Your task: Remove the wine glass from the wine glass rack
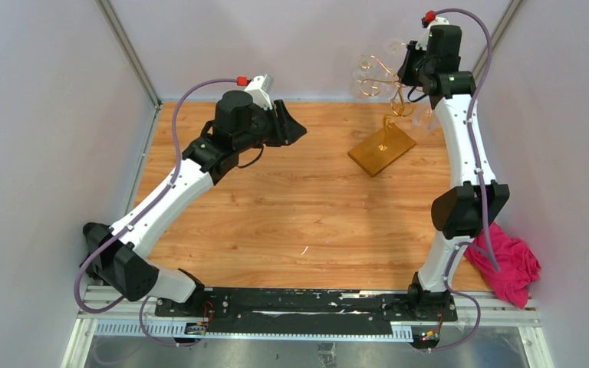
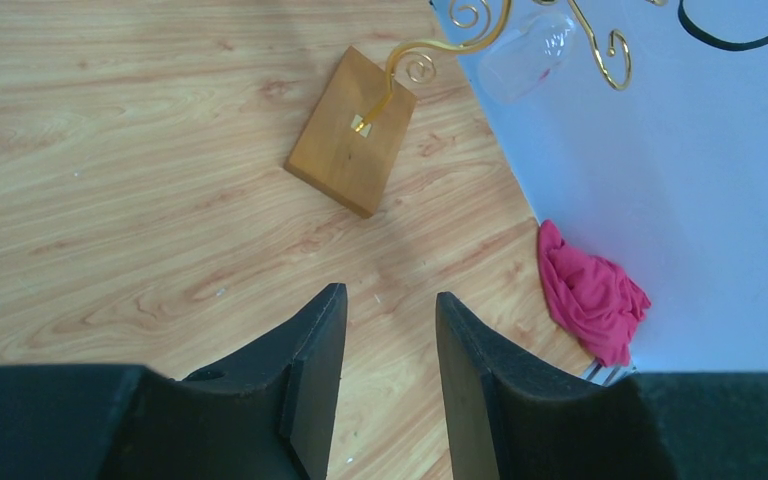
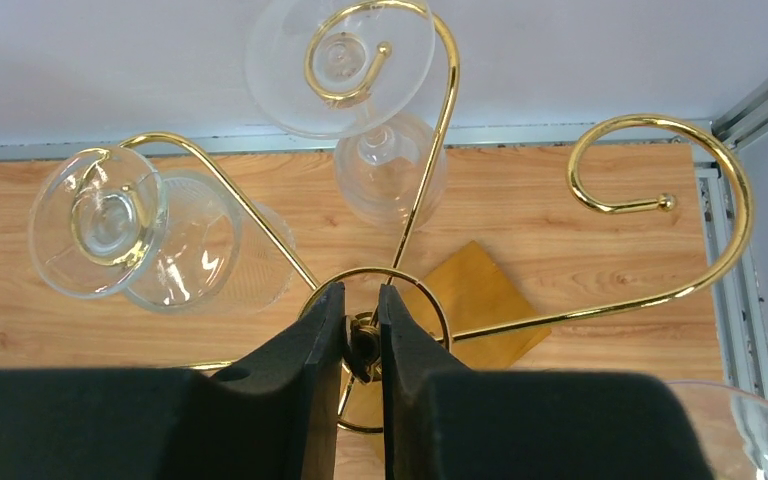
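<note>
The wine glass rack [image 1: 387,107], gold wire with curled arms, stands on its amber base [image 1: 381,149] at the back right of the table. Clear wine glasses hang upside down from its arms: one on the left [image 3: 100,220], one at the back [image 3: 345,60], and the rim of another at the lower right [image 3: 750,430]. My right gripper [image 3: 360,292] is directly above the rack, shut on the gold knob at the top of the stem. My left gripper [image 1: 295,126] hovers open over the table left of the rack, nothing between its fingers [image 2: 315,340].
A pink cloth [image 1: 510,264] lies crumpled off the table's right edge, beside the right arm. White walls enclose the table on three sides, with a metal frame post [image 3: 760,90] in each back corner.
</note>
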Motion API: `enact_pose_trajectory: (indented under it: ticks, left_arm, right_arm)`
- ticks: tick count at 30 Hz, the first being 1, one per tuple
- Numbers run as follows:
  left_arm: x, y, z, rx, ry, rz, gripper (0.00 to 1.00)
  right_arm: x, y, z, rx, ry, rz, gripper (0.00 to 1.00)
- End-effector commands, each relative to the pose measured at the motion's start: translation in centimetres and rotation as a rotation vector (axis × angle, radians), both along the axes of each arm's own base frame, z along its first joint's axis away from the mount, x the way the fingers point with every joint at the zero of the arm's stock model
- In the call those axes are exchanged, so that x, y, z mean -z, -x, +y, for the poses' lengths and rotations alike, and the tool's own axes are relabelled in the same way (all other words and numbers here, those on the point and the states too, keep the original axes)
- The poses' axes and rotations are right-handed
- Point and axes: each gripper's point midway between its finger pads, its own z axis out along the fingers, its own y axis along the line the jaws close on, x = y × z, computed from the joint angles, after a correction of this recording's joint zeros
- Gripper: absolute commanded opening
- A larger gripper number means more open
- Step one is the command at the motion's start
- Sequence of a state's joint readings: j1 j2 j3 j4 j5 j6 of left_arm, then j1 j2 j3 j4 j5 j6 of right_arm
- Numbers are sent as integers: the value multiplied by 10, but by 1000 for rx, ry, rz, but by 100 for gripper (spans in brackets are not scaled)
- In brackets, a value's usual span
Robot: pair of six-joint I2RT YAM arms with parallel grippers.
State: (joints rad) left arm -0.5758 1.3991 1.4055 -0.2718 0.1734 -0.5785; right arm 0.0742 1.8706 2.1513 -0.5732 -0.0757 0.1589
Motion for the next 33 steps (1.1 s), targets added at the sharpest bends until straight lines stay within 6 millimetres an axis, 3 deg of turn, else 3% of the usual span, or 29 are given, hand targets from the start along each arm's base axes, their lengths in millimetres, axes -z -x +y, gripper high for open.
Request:
enact_pose_trajectory:
  ticks: [1, 20, 33]
  left_arm:
    - [-1, -4, -5, 6, 3, -10, 43]
    - [0, -3, -7, 16, 10, -6, 42]
    - [7, -3, -12, 30, 18, 12, 41]
  right_arm:
    - [-42, 30, 16, -63, -88, -53, 0]
    - [-31, 62, 20, -89, -113, -12, 0]
    - [-34, 91, 28, -129, -135, -11, 0]
